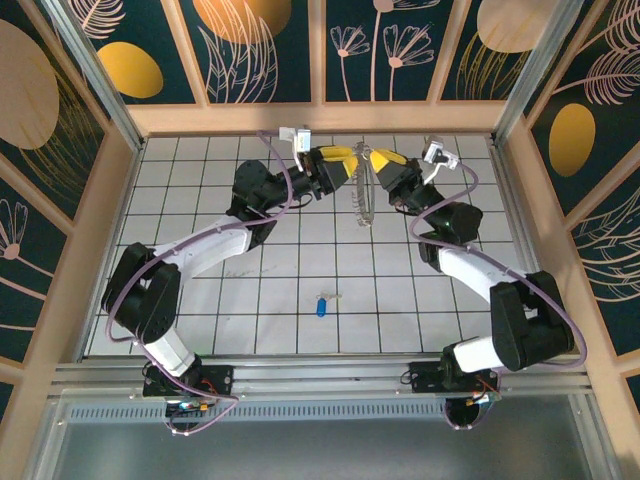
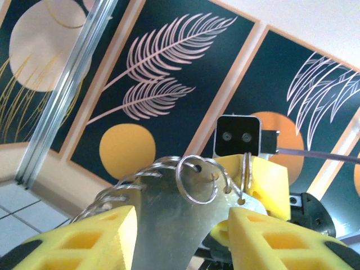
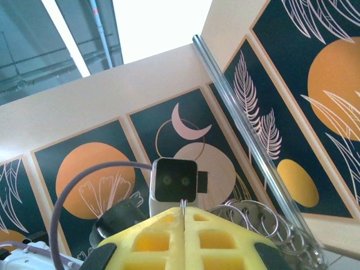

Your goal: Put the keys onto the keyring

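Right gripper (image 1: pixel 388 172) pinched shut on keyring (image 1: pixel 362 195), held upright over far table (image 1: pixel 200 180).
Left gripper (image 2: pixel 179 216) fingers apart either side of keyring's flat metal plate (image 2: pixel 163 239); grip unclear. Blue key (image 1: pixel 321 306) lies on table near front, well apart.

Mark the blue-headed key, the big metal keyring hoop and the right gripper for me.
Small key with bright blue rounded head (image 1: pixel 321 307): top view, on the blue head.
Large thin metal keyring hoop (image 1: pixel 361 205): top view, on its lower rim.
Right gripper (image 3: pixel 184 215): right wrist view, between its shut yellow fingertips.
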